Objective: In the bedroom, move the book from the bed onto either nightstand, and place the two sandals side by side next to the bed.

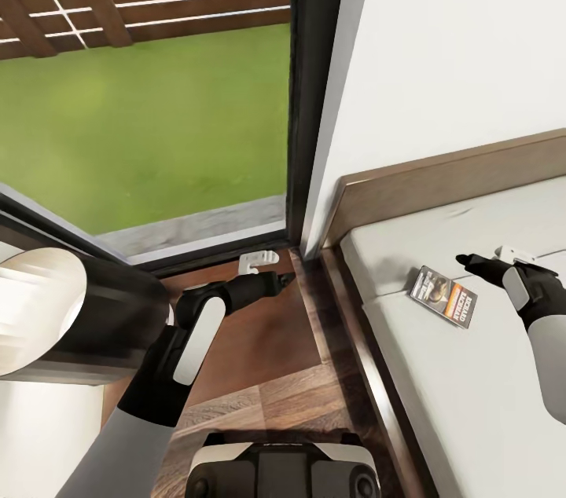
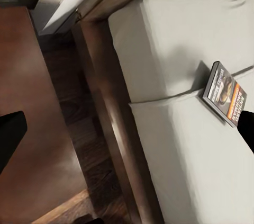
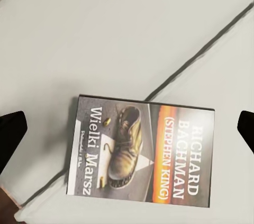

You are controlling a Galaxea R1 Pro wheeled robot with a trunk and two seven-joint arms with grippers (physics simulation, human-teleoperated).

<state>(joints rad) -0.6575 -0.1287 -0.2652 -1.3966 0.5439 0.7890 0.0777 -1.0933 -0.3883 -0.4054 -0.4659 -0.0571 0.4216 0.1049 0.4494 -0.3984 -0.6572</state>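
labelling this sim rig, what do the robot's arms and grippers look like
Both arms have pale grey rounded upper sleeves and black forearms with white oval side panels. The left gripper and right gripper have black fingers below white wrist brackets. No cables or markings visible.

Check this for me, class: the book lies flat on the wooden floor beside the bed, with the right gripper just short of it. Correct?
Not quite. The book lies flat on the bed, on its pale mattress, not the floor; the head view shows this. The right gripper is indeed just short of it.
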